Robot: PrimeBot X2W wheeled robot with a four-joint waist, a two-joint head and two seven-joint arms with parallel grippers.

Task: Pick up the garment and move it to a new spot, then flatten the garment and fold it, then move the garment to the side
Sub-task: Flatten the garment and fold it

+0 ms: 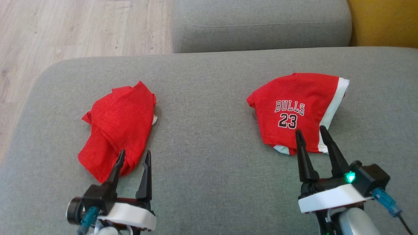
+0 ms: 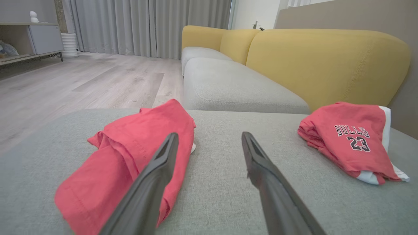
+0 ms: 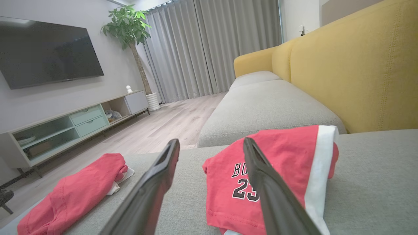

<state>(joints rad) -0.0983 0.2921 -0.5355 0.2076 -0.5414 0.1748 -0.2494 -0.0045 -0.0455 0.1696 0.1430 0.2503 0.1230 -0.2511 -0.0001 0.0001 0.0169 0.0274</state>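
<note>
While both tools hang spread and empty above the grey sofa seat [image 1: 209, 137], a crumpled red garment [image 1: 119, 120] lies at eleven o'clock of the left gripper [image 1: 135, 152], a Bulls jersey [image 1: 294, 107] at twelve o'clock of the right gripper [image 1: 310, 129]. Light, limp cloth will likely sag, so a pinch at a bunched hem looks best.

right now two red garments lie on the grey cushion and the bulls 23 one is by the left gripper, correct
No: the bulls 23 garment lies by the right gripper, not the left, as the head view shows. The plain red garment is by the left gripper. Both lie on the grey cushion.
</note>
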